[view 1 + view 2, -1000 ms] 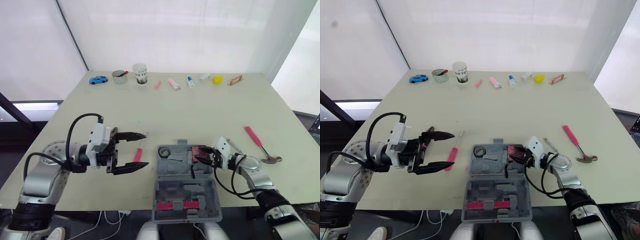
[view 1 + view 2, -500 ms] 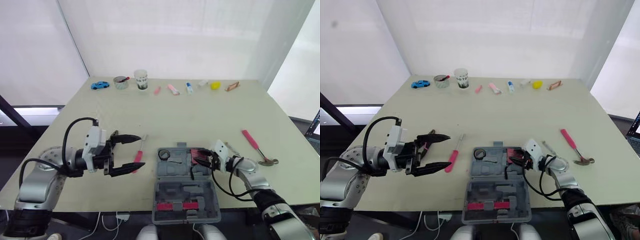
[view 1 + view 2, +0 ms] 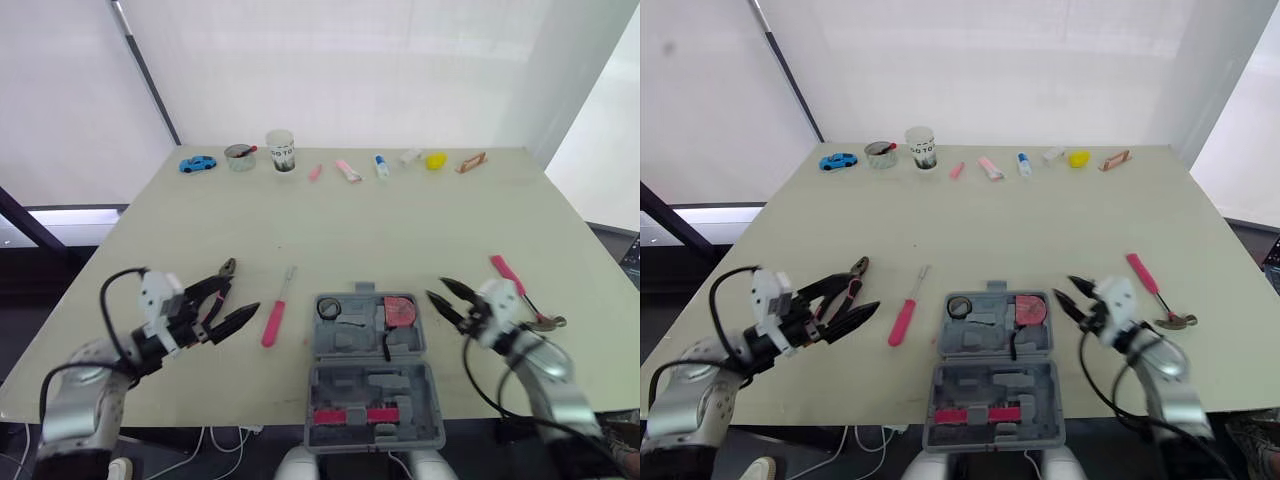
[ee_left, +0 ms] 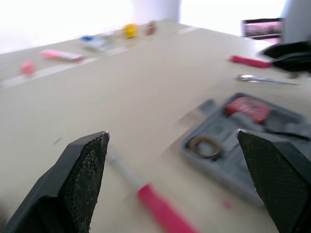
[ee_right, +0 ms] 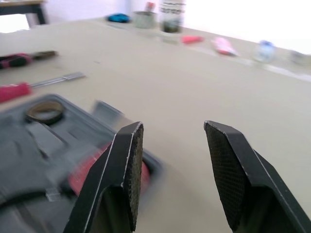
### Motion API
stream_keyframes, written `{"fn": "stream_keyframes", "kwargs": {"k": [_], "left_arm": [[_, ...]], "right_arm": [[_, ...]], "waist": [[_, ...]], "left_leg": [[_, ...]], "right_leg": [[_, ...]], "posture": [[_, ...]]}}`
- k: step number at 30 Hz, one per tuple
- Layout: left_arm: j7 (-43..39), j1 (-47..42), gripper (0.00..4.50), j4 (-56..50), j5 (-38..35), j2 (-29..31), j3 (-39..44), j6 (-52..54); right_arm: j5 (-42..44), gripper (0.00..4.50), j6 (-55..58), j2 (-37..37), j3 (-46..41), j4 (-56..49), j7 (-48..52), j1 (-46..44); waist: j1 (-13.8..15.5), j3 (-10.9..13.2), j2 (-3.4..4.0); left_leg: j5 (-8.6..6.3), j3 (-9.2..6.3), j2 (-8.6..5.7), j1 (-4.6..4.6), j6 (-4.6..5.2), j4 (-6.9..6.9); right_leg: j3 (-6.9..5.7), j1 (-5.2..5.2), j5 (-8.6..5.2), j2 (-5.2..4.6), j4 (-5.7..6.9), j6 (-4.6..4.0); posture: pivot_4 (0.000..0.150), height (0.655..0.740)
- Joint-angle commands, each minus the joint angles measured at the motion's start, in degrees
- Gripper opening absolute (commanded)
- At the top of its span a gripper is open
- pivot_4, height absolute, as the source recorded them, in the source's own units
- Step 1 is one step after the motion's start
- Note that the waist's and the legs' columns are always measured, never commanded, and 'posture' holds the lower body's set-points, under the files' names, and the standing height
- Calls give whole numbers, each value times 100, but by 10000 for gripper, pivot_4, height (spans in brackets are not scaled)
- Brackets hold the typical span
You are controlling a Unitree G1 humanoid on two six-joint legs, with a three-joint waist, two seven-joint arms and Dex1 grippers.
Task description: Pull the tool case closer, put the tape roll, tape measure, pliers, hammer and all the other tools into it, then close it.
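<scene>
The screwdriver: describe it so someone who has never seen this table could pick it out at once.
On the beige table, find the open grey tool case at the near edge. The screwdriver lies just to the case's left, between it and the pliers. Its pink handle ends in a thin straight metal shaft; the other pink-handled tool, the hammer, lies right of the case.

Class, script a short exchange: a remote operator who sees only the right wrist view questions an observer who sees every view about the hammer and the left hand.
Operator: I see the tape measure in the tool case. Where's the hammer?
Observer: The hammer lies on the table, outside the case, to the robot's right of it, past the right hand.
Operator: Is the left hand carrying anything?
Observer: No. The left hand is open and empty, to the robot's left of the screwdriver.
</scene>
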Motion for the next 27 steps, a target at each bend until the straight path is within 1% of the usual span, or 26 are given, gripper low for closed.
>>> {"fn": "stream_keyframes", "kwargs": {"k": [1,2,3,4,5,6,8,12,13,14,18,23,25,27], "left_arm": [[142,219,45000,15,61,-12,316,-286],[201,345,45000,48,88,-28,397,-340],[246,466,45000,58,106,-40,464,-383],[297,573,45000,45,99,-55,527,-393],[359,675,45000,9,79,-81,589,-396],[415,765,45000,-34,61,-105,644,-392],[514,939,45000,-94,32,-154,751,-390],[643,1210,45000,-121,-6,-248,934,-400],[669,1245,45000,-123,-7,-263,959,-394],[689,1277,45000,-130,-11,-272,981,-386],[920,1407,45000,-87,70,-342,1041,-378],[1211,1648,45000,-425,216,-566,847,-316],[1318,1513,45000,-403,256,-554,785,-255],[1555,1210,45000,-330,361,-497,705,-96]], "right_arm": [[387,20984,-43,-80,-488,-609,-97,433],[449,24818,-60,-106,-658,-730,-131,687],[494,26271,-85,-122,-808,-815,-151,925],[547,29094,-110,-125,-938,-880,-161,1148],[610,34219,-133,-105,-1064,-934,-172,1360],[673,36709,-156,-73,-1175,-974,-188,1552],[764,44710,-261,17,-1390,-1043,-191,1996],[1020,44710,-341,287,-1721,-1303,-272,2744],[1054,44710,-361,339,-1781,-1346,-297,2869],[1122,44710,-366,400,-1848,-1388,-334,2980],[1293,44710,-485,664,-2083,-1366,-412,3366],[1194,44710,-607,582,-2010,-1120,-238,3245],[1287,44710,-449,433,-1956,-1223,-158,3096],[1660,44710,67,137,-1795,-1523,83,2934]], "waist": [[-21,5,-4],[-33,6,-6],[-34,6,-5],[-34,6,-5],[-32,6,-5],[-26,5,-5],[-20,6,-5],[-12,6,-5],[-17,6,-5],[-24,6,-4],[-26,5,-3],[-31,5,-2],[-23,9,3],[-18,10,5]], "left_leg": [[0,1,0,0,0,-1],[0,0,3,2,0,-1],[0,0,5,9,0,0],[1,-2,6,16,0,1],[1,-5,8,23,0,1],[1,-7,9,26,-1,3],[1,-12,16,28,-1,5],[0,-11,29,22,-3,5],[-1,-10,29,22,-4,5],[-1,-9,30,21,-4,4],[-15,-10,30,21,-29,4],[-17,-6,24,15,-31,-22],[-17,-8,23,15,-31,-25],[-16,-9,18,15,-30,-26]], "right_leg": [[0,0,-3,0,1,-5],[1,-1,-4,0,2,-7],[2,0,-4,1,6,-7],[5,0,-5,0,9,-5],[8,2,-10,-1,13,3],[8,2,-13,-1,16,8],[11,2,-14,-7,17,10],[12,-2,-15,-23,12,11],[13,-3,-15,-28,11,11],[12,-5,-15,-53,9,11],[9,-10,-16,-73,8,12],[7,-20,-15,-98,-11,11],[4,-21,-15,-98,-12,9],[2,-22,-15,-99,-10,9]], "posture": [[1500,7400],[1500,7400],[1500,7400],[1500,7400],[1500,7400],[1500,7400],[1500,7400],[1500,7400],[1500,7400],[1500,7400],[1500,7400],[1500,7400],[1500,7400],[1500,7400]]}}
